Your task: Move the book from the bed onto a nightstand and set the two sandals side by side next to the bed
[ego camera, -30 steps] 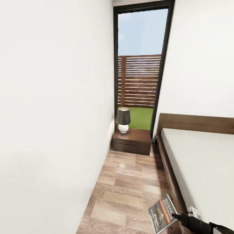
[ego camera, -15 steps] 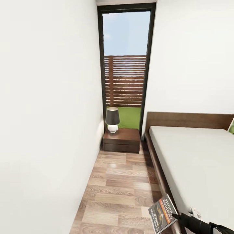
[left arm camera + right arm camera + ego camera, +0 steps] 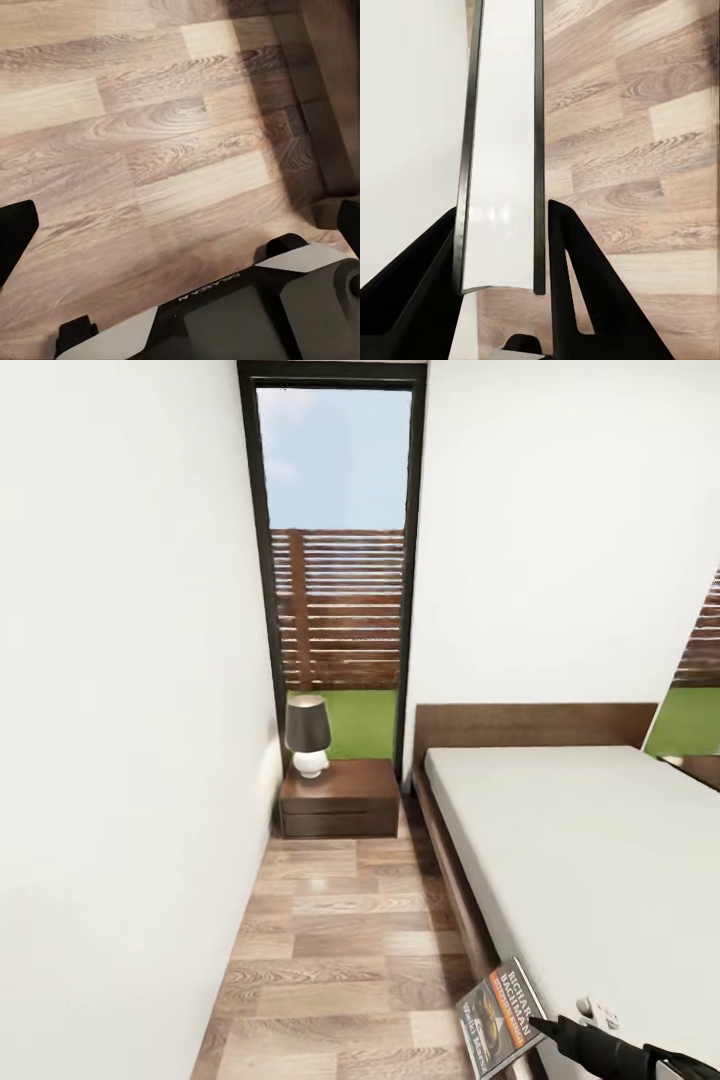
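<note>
Beside the bed [image 3: 590, 840], over the wood floor [image 3: 340, 950], right end effector [image 3: 502, 247] is clamped on the book [image 3: 497, 1017], fingers [image 3: 577, 300] pinching its edges. Nightstand [image 3: 340, 797] with lamp [image 3: 307, 735] sits by bed's headboard, below window [image 3: 335, 540]. Left end effector [image 3: 180, 247] spread wide, holding nothing, over floor.
</note>
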You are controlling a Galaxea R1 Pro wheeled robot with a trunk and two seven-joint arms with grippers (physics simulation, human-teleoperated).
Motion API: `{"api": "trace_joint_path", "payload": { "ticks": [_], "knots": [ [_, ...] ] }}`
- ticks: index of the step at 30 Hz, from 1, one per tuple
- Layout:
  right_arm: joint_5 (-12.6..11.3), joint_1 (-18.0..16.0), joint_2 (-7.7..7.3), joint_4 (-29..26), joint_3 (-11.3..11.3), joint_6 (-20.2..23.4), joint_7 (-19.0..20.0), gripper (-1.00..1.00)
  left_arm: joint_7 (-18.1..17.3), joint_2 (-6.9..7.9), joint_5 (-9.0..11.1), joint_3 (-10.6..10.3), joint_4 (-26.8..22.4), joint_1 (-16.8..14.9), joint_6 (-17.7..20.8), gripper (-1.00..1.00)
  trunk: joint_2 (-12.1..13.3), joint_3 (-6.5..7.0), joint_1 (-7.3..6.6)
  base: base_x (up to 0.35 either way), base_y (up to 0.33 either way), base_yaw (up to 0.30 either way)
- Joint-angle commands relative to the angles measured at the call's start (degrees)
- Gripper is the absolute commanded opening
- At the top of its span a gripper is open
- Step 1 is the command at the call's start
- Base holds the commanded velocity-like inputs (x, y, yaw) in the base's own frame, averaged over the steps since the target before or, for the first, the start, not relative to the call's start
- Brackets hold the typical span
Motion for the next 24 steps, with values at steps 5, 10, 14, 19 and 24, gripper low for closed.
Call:
{"api": "trace_joint_path", "payload": {
  "ticks": [5, 10, 14, 19, 24],
  "knots": [
    [-0.7, -0.1, 0.01, 0.1, 0.2, 0.4, 0.3, -1.0, -0.2, 0.02, 0.5, -0.5, 0.0, 0.0, -0.2, 1.0, -0.1, -0.11, 0.04, 0.056, 0.0, -0.247],
    [-0.6, -0.1, 0.01, 0.1, 0.3, 0.4, 0.3, -1.0, -0.2, 0.02, 0.5, -0.5, 0.0, 0.0, -0.3, 1.0, -0.1, -0.11, 0.04, 0.007, 0.0, -0.219],
    [-0.6, -0.1, 0.01, 0.1, 0.3, 0.4, 0.3, -1.0, -0.2, 0.02, 0.5, -0.5, 0.0, 0.0, -0.3, 1.0, -0.1, -0.11, 0.04, 0.001, 0.0, -0.055],
    [-0.6, -0.1, 0.01, 0.1, 0.2, 0.4, 0.5, -1.0, -0.2, 0.02, 0.5, -0.5, 0.0, 0.0, -0.3, 1.0, -0.1, -0.11, 0.04, 0.0, 0.0, -0.009],
    [-0.7, -0.1, 0.01, 0.1, 0.2, 0.4, 0.4, -1.0, -0.2, 0.02, 0.5, -0.5, 0.0, 0.0, -0.3, 1.0, -0.1, -0.11, 0.04, 0.0, 0.0, 0.117]
  ]
}}
